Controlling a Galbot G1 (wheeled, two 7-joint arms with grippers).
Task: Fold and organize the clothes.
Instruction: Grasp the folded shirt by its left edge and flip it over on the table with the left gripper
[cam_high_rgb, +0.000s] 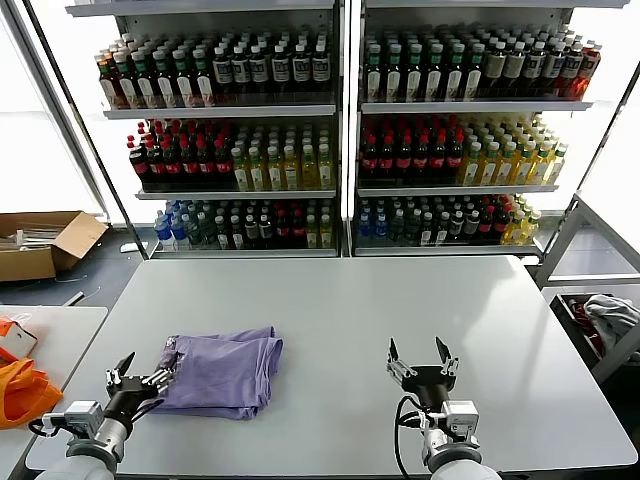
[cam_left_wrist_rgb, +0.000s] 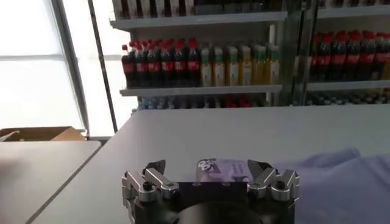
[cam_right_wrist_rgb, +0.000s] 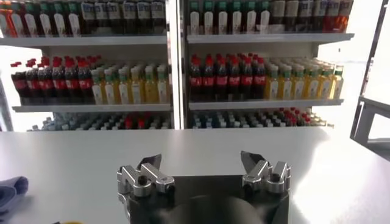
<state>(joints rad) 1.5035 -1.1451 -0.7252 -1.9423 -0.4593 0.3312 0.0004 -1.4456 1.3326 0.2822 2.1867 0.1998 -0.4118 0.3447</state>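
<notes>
— Where do we have the T-shirt (cam_high_rgb: 222, 371)?

— Folded into a rough rectangle on the left half of the white table (cam_high_rgb: 340, 300), toward the near edge. It is lavender, soft and matte, with a rounded fold along its right side and loose layered hems at the near edge. From the left wrist we see a small dark print on a pale patch (cam_left_wrist_rgb: 222, 170) at the corner just beyond the fingers.

— And our left gripper (cam_high_rgb: 140, 379)?

— Low over the table at the shirt's near left corner, jaws spread wide and holding nothing. Whether the right fingertip touches the cloth, we cannot tell.

— The right gripper (cam_high_rgb: 421, 356)?

— Over bare tabletop on the right half, well apart from the shirt, jaws also wide and empty. Its metal fingers (cam_right_wrist_rgb: 147, 173) point toward the far edge.

— How much room do we have?

— The tabletop is smooth and flat with rounded corners, and bare between the shirt and the right gripper, and from there to the far and right edges. Beyond the far edge stand shelves of bottles (cam_high_rgb: 340, 130). Left of us, a second table (cam_high_rgb: 50, 330) carries a bright orange bag (cam_high_rgb: 22, 390), and a cardboard box (cam_high_rgb: 45, 243) sits on the floor behind it.
</notes>
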